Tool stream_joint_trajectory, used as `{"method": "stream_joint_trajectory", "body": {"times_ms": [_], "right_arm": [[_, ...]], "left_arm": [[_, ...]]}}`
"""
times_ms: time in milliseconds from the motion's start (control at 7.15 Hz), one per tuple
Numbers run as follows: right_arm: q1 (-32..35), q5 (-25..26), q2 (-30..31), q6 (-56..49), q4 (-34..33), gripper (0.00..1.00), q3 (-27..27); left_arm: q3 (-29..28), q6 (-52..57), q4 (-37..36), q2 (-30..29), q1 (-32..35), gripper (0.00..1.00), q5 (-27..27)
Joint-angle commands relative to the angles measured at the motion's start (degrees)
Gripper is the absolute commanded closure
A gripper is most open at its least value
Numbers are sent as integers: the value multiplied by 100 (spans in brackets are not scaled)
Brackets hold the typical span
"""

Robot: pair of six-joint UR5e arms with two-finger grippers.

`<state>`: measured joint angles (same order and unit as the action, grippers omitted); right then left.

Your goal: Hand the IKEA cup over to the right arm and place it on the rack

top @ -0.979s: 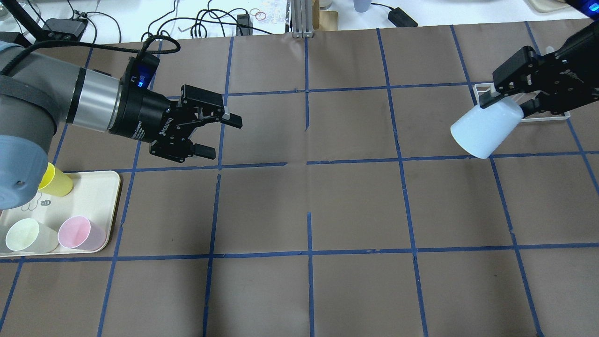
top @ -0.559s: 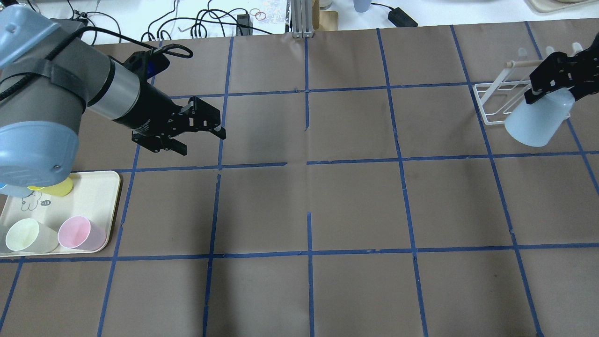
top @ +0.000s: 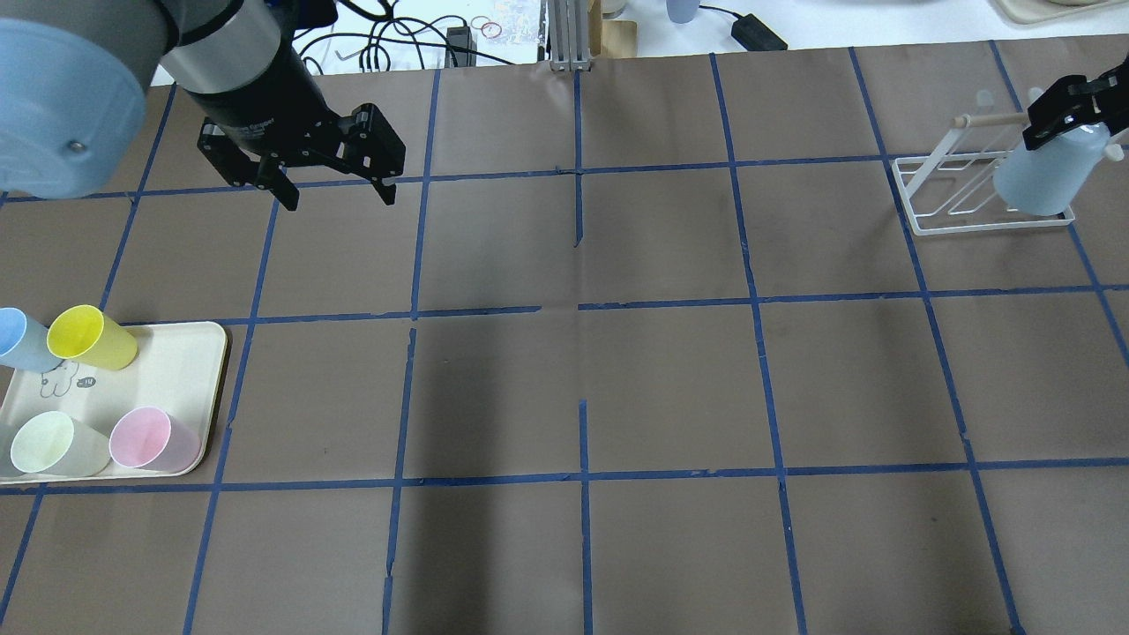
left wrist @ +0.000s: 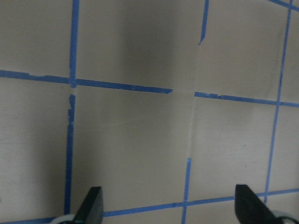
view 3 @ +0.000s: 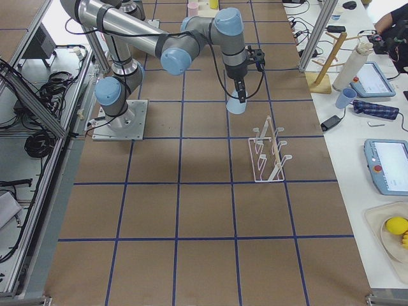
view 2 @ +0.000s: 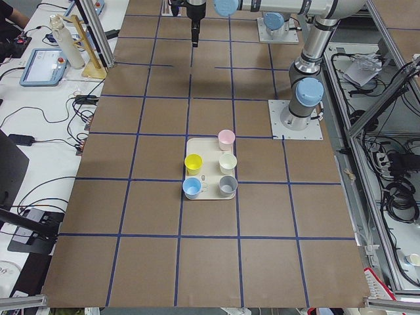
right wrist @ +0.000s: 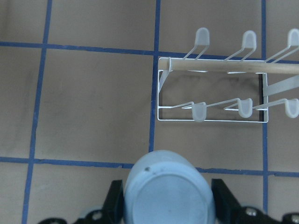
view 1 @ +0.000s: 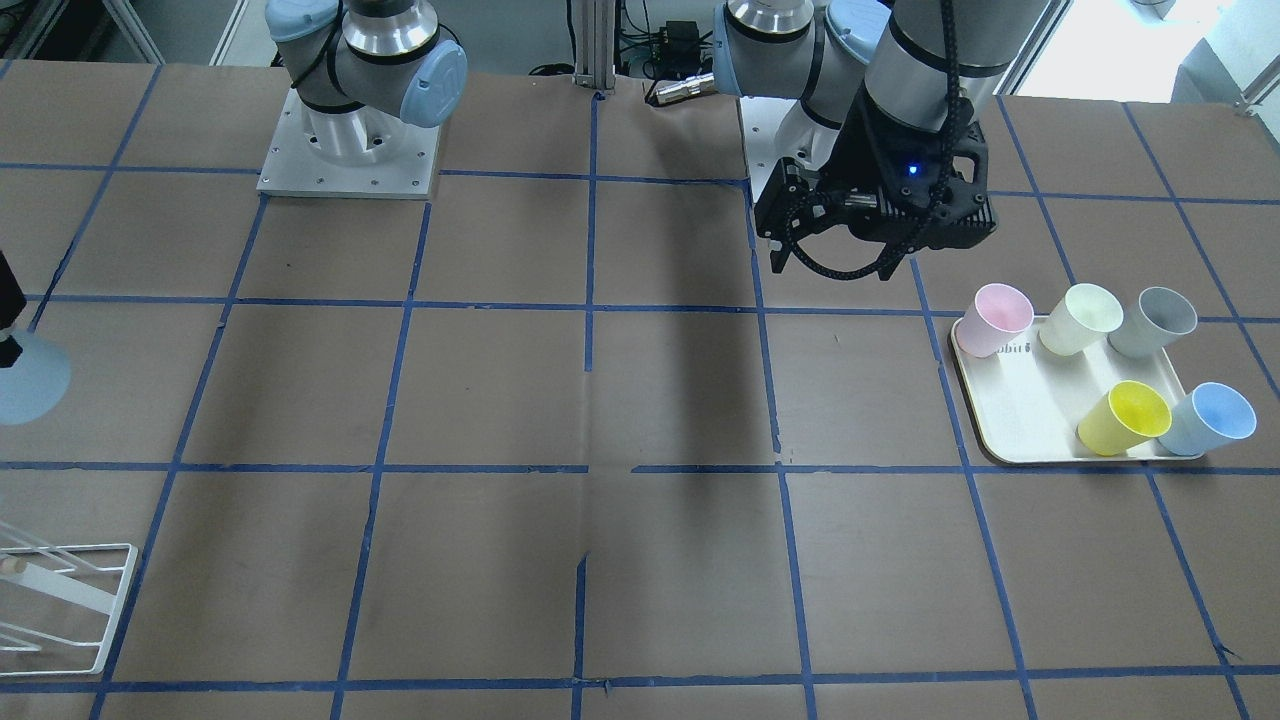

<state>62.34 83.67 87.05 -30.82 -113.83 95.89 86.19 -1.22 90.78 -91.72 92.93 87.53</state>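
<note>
the ikea cup (top: 1045,181) hangs upside down in the right gripper (top: 1072,132). its long axis runs close to vertical, with the closed base up toward the wrist and the wide mouth down toward the table (top: 670,388). in the overhead view the narrow end sits under the black fingers and the body flares below them, leaning slightly. the right wrist camera looks straight onto the round base, which fills the gap between the two fingers (right wrist: 116,200), one on each side of the cup. the fingers are clamped on the cup wall near the base, so nearly the whole cup sticks out past the fingertips.

the cup is held in the air, clear of the table and just beside the rack (view 3: 268,153). in the right side view it hangs on the side of the rack nearer the robot and touches none of the wires. from the wrist view the rack lies ahead of the cup, with its wooden bar (right wrist: 224,67) running across and the capped prongs on both sides of it.

the left gripper (top: 336,196) is well apart, at the other end of the table. its fingers are spread and hold nothing, and only bare taped table shows between them. a cream tray (view 1: 1000,440) with five other tumblers sits near it.
</note>
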Motion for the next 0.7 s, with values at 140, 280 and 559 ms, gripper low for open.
{"method": "stream_joint_trajectory", "body": {"times_ms": [140, 280, 559], "right_arm": [[-82, -70, -548, -258, -701, 100, -9], [-82, -148, -619, -284, -832, 100, -9], [-82, -149, -829, -302, -1123, 100, 0]], "left_arm": [[311, 140, -24, 260, -20, 0, 742], [137, 53, -26, 173, -159, 0, 782], [-285, 43, 420, 110, -380, 0, 242]]}}
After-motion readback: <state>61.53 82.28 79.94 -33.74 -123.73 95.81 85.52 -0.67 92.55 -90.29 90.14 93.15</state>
